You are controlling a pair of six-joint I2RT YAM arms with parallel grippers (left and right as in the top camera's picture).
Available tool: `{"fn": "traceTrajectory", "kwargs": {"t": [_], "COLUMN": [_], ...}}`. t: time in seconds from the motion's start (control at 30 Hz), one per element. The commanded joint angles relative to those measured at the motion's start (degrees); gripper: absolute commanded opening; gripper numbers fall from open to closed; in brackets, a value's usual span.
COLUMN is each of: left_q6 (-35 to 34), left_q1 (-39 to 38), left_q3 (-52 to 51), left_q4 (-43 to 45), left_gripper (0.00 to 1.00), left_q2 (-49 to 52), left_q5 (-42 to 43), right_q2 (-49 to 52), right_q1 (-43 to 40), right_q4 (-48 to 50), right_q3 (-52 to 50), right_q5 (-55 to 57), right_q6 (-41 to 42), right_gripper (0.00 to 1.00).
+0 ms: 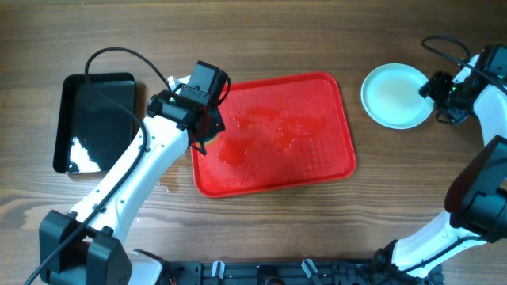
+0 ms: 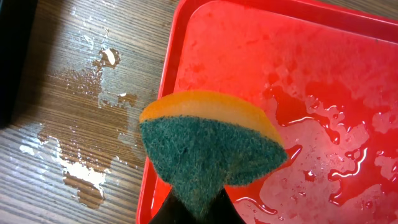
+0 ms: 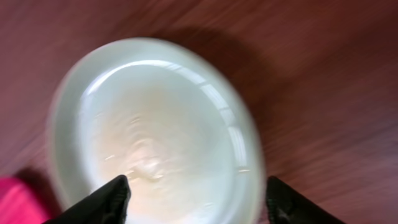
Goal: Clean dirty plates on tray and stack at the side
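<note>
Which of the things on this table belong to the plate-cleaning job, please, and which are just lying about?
Part of the job: the wet red tray, the pale plate to its right, the sponge pinched in the left gripper, the open right gripper over that plate.
Just lying about: the black tray at the left, the spilled water on the table.

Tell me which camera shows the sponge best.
Left wrist: the sponge is in the lower middle of the frame, green scrubbing face and yellow layer clear, above the red tray rim. Overhead shows a sliver under the left gripper; right wrist, none.
</note>
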Motion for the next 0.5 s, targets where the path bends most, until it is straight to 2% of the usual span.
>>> {"fn": "traceTrajectory", "kwargs": {"t": [0.0, 0.1, 0.23, 0.47], "left_q6": [-0.74, -0.72, -0.57, -0.55], "left_q1": [0.15, 0.15, 0.59, 11.93], "left_q3": [-0.35, -0.35, -0.35, -0.35], "left_q4": [0.33, 1.11, 2.05, 2.99], "left_gripper": [0.04, 0.04, 0.04, 0.04], "left_q2": [0.22, 0.22, 0.22, 0.22], "left_q5": [0.48, 0.42, -3.93, -7.32], "right_q2": [0.52, 0.52, 0.52, 0.52], "right_q1": [0.20, 1.68, 5.22, 15.63], "right_q4": [-1.70, -4.31, -9.33, -16.00], "right_q3": [-0.09, -0.09, -0.09, -0.15], "right_q5": [-17.75, -23.56, -24.04, -17.33], "right_q6": [-0.04, -0.07, -2.84, -4.55], "right_gripper": [0.74, 0.75, 0.75, 0.75]}}
